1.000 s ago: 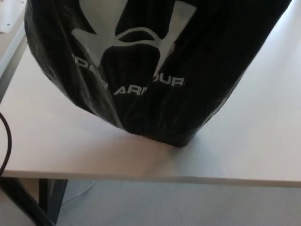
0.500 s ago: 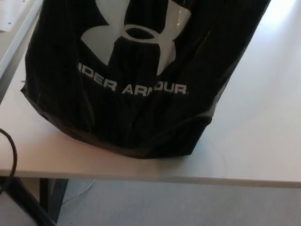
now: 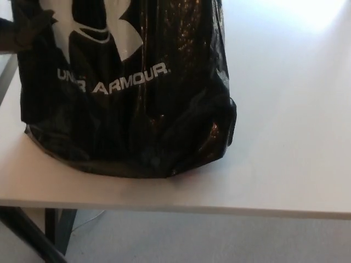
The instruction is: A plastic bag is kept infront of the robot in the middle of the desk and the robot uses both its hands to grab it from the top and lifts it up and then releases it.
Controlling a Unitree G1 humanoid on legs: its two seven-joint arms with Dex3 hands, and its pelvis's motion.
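A glossy black plastic bag (image 3: 129, 104), crinkled and catching small glints of light, stands on the pale, smooth-topped bench (image 3: 285, 137), filling the left and centre of the head view. Its base rests flat on the bench top, close to the near edge, with the bottom seam bulging out a little at the left and puckered into folds at the lower right corner. A large white emblem (image 3: 93, 24) is printed high on the face turned to the camera, cut off by the top of the frame, and beneath it runs a line of white capital lettering (image 3: 112, 79), slightly warped by a crease in the plastic near its left end. The bag's upper part runs out of the frame, so how its top is gathered cannot be seen.

At the far left edge, level with the emblem, one of the robot's dark hands (image 3: 22, 33) juts from beside the bag, its fingers against the plastic. Only one of the robot's hands shows in the view, so nothing can be said of whether the other's fingers are apart, together or clamped on the plastic.

To the right of the bag the bench top lies bare and brightly lit. Below the bench's front edge, dark angled bench legs (image 3: 41, 235) stand on a grey floor (image 3: 219, 241) at lower left.
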